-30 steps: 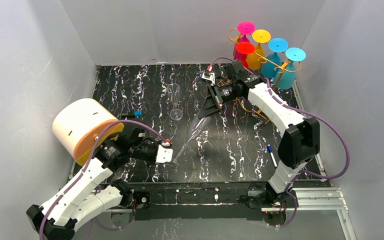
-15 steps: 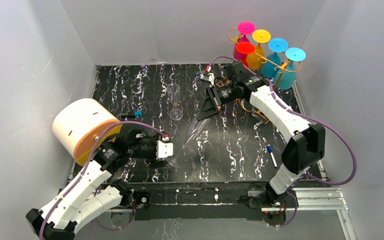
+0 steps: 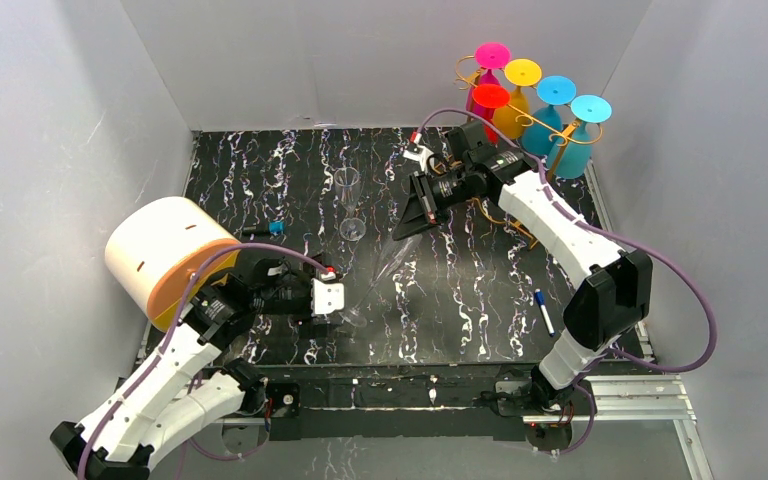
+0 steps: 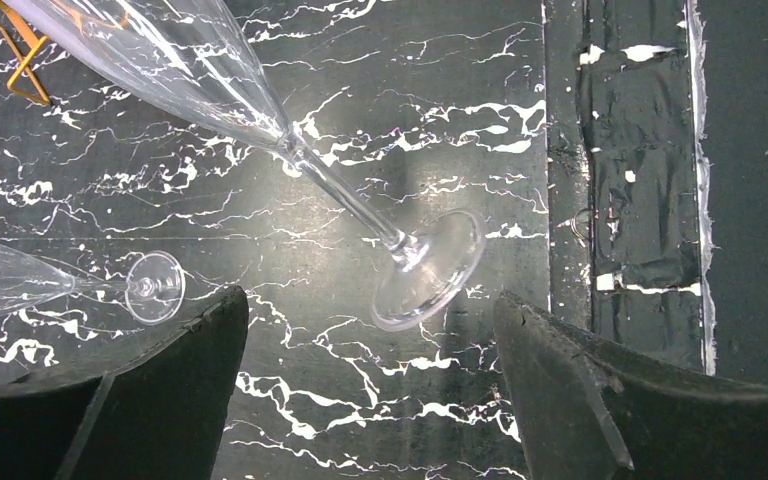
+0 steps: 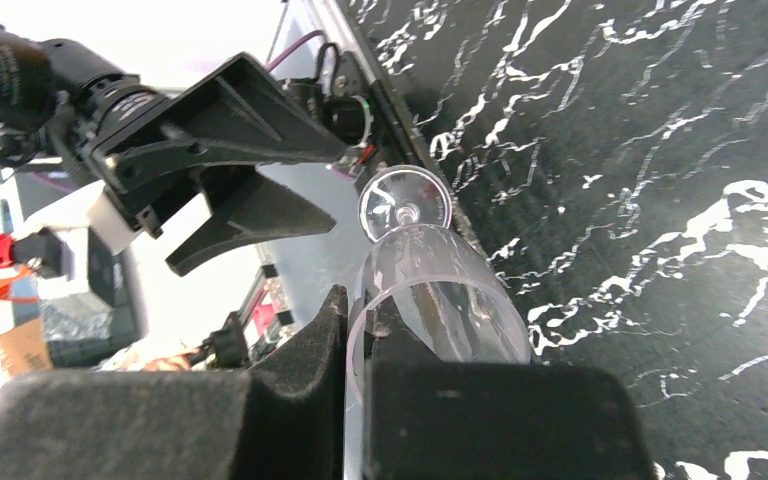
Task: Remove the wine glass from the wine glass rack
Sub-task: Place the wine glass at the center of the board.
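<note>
A clear wine glass (image 3: pixel 385 262) hangs slanted over the mat between the two arms. My right gripper (image 3: pixel 405 225) is shut on its rim; in the right wrist view the rim wall (image 5: pixel 365 300) sits pinched between the fingers of that gripper (image 5: pixel 360 310). The glass's foot (image 4: pixel 430 270) points toward my left gripper (image 4: pixel 370 300), which is open with wide jaws just short of the foot and not touching it. The gold wine glass rack (image 3: pixel 550 140) stands at the back right, with several coloured glasses hanging upside down from it.
A second clear glass (image 3: pixel 350 200) is on the mat at centre back. A white and orange cylinder (image 3: pixel 165 255) sits beside the left arm, with a small blue object (image 3: pixel 276 228) next to it. A blue pen (image 3: pixel 543 310) lies near the right arm.
My left gripper has gone from shut to wide open at the glass's foot end. My right gripper keeps its hold on the rim and has shifted slightly.
</note>
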You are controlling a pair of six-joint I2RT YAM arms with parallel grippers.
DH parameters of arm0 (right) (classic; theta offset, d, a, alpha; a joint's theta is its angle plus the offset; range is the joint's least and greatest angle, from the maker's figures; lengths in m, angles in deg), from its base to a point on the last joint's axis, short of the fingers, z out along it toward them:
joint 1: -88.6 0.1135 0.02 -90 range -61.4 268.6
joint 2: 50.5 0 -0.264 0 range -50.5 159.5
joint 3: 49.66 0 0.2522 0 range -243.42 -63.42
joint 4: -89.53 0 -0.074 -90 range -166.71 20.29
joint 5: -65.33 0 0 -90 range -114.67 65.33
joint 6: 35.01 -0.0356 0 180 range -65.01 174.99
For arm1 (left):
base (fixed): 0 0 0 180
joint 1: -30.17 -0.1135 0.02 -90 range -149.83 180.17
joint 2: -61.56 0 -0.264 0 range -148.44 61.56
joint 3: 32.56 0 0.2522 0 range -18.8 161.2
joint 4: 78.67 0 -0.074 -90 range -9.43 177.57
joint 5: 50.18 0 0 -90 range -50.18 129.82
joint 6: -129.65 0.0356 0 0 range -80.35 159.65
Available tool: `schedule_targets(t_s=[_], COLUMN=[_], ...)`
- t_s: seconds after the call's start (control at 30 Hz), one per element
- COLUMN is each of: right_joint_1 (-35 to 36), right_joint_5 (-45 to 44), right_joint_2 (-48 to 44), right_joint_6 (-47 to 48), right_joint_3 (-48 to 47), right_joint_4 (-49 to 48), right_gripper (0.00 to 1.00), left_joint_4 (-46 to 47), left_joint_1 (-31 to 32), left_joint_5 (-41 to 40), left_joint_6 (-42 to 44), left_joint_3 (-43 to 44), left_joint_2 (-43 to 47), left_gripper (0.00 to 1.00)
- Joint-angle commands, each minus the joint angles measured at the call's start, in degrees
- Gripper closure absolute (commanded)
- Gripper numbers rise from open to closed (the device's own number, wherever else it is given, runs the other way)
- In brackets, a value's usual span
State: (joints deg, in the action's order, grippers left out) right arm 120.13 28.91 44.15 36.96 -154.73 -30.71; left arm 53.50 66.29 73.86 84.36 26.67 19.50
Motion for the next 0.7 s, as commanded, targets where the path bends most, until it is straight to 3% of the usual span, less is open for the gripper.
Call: schedule_targets(t_s=[0.0,0.13,0.23,0.67], right_joint_1=[0.3,0.3,0.4,5.7], right_joint_5=[-7.4,-11.8,-17.6,-45.9], right_joint_2=[-2.5,-3.3,-4.0,-3.7], right_joint_6=[-0.2,-0.8,-1.0,0.3], right_joint_3=[-4.5,-4.6,-5.1,-7.0], right_joint_4=[1.6,0.7,0.5,-1.7], right_gripper=[0.99,0.99,0.99,0.99], left_joint_4=[0.7,3.1,5.9,18.6], left_joint_1=[-0.3,-0.3,-0.3,-0.3], left_joint_5=[0.2,-2.1,-4.4,-23.0], left_joint_6=[-0.3,-2.0,-5.1,-33.6], left_joint_3=[1.2,0.7,0.1,0.0], left_joint_2=[0.9,1.4,1.9,-0.3], left_gripper=[0.1,0.02,0.02,0.02])
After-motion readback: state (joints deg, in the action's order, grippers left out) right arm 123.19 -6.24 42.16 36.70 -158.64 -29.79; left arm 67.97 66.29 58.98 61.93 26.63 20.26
